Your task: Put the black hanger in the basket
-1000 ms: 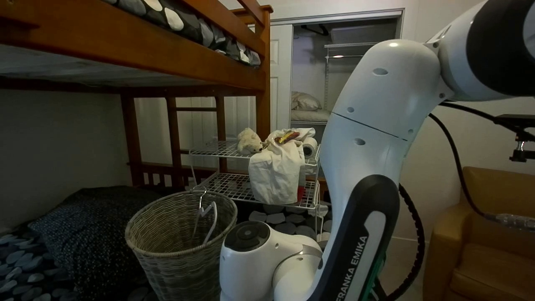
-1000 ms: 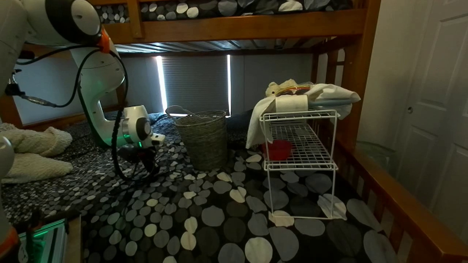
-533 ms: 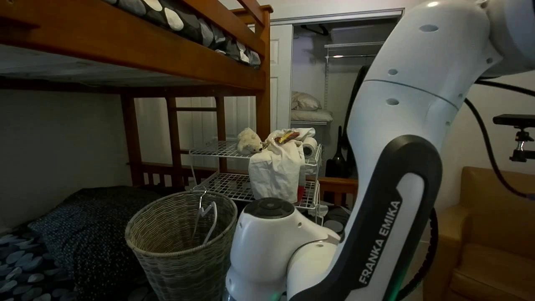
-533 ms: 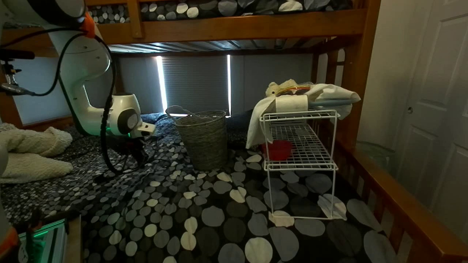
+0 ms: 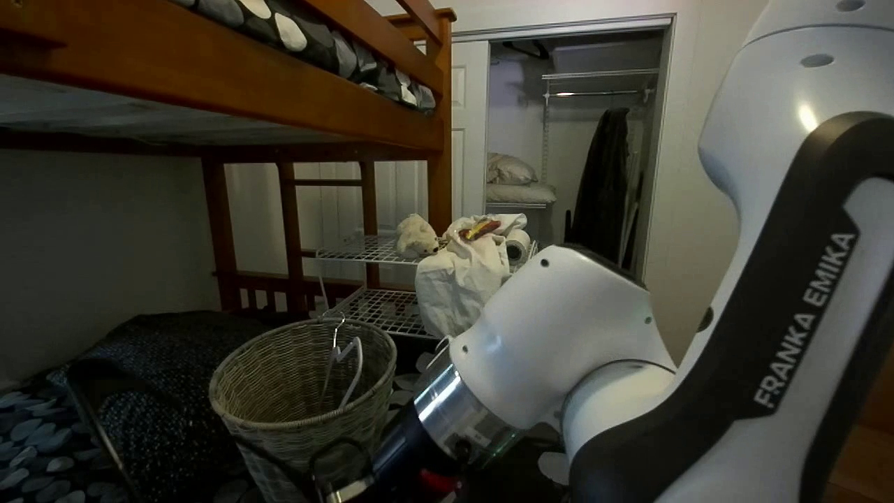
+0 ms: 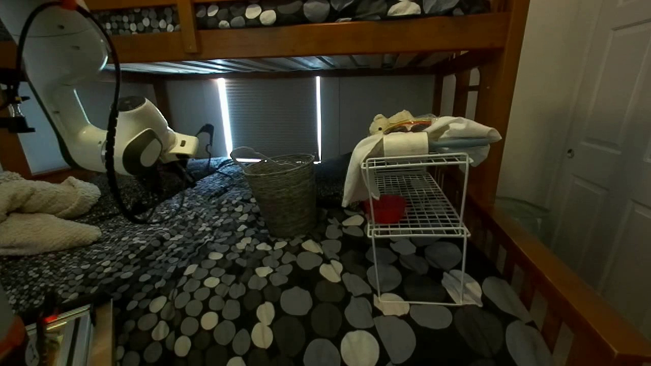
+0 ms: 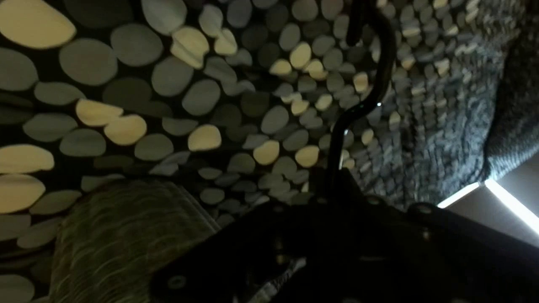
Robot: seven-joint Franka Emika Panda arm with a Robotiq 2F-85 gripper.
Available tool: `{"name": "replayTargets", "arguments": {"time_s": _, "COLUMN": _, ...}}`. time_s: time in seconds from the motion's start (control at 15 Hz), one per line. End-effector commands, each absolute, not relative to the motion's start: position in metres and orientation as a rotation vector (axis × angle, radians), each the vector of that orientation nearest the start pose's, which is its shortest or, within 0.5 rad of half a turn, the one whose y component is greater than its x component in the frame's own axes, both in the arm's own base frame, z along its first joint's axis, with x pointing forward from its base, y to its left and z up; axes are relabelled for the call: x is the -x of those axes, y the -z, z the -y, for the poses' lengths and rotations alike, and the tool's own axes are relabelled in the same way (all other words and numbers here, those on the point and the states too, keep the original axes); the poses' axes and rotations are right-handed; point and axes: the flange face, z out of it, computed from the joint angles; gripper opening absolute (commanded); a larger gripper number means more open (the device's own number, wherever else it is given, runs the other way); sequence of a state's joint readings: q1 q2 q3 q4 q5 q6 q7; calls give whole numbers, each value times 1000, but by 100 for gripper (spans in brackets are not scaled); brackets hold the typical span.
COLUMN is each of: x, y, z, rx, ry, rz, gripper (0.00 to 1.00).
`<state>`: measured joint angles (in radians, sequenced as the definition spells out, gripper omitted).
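Note:
The black hanger (image 7: 389, 50) is in my gripper (image 7: 332, 183); its dark curved hook sticks up from between the closed fingertips in the wrist view. In an exterior view its blurred dark arm (image 5: 106, 441) reaches left past the basket, and in an exterior view a dark part of it (image 6: 205, 129) rises beyond my gripper (image 6: 178, 175). The woven basket (image 5: 307, 432) stands upright on the bed; it also shows in an exterior view (image 6: 282, 203) and at the lower left of the wrist view (image 7: 130, 240). My gripper is beside the basket, outside it.
A pale hanger with a metal hook (image 5: 357, 370) leans inside the basket. A white wire rack (image 6: 417, 234) holds a white cloth (image 5: 461, 286), a plush toy (image 5: 416, 237) and a red bowl (image 6: 389, 208). The bunk rail (image 6: 351, 38) runs overhead. A dark pillow (image 5: 160, 391) lies near the basket.
The arm has swung and the wrist has tilted up, lifting the hand. The black hanger has come into view beside the basket. The basket and its pale hanger have not moved.

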<state>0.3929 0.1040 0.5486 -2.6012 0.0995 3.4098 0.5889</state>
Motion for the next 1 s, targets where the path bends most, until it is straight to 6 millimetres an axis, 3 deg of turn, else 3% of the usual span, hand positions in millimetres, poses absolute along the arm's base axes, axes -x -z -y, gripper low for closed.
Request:
{"name": "replayTargets", "arguments": {"time_s": 0.0, "x": -294, "y": -339, "z": -357, "rx": 2443, "ry": 737, "rz": 101, "gripper": 2}}
{"name": "replayTargets", "arguments": {"time_s": 0.07, "x": -300, "y": -327, "z": -376, "rx": 2456, "ry": 700, "rz": 181, "gripper": 8}}
{"name": "replayTargets", "arguments": {"time_s": 0.13, "x": -302, "y": -333, "z": -370, "rx": 2449, "ry": 717, "rz": 147, "gripper": 8}}
{"name": "replayTargets", "arguments": {"time_s": 0.2, "x": -303, "y": -337, "z": -366, "rx": 2447, "ry": 729, "rz": 130, "gripper": 2}}
{"name": "replayTargets", "arguments": {"time_s": 0.6, "x": -324, "y": -383, "z": -360, "rx": 2169, "ry": 841, "rz": -199, "gripper": 2}}
{"name": "replayTargets", "arguments": {"time_s": 0.73, "x": -328, "y": -393, "z": -351, "rx": 2138, "ry": 882, "rz": -258, "gripper": 2}}
{"name": "replayTargets", "arguments": {"time_s": 0.93, "x": -349, "y": -406, "z": -320, "rx": 2053, "ry": 1022, "rz": -452, "gripper": 2}}
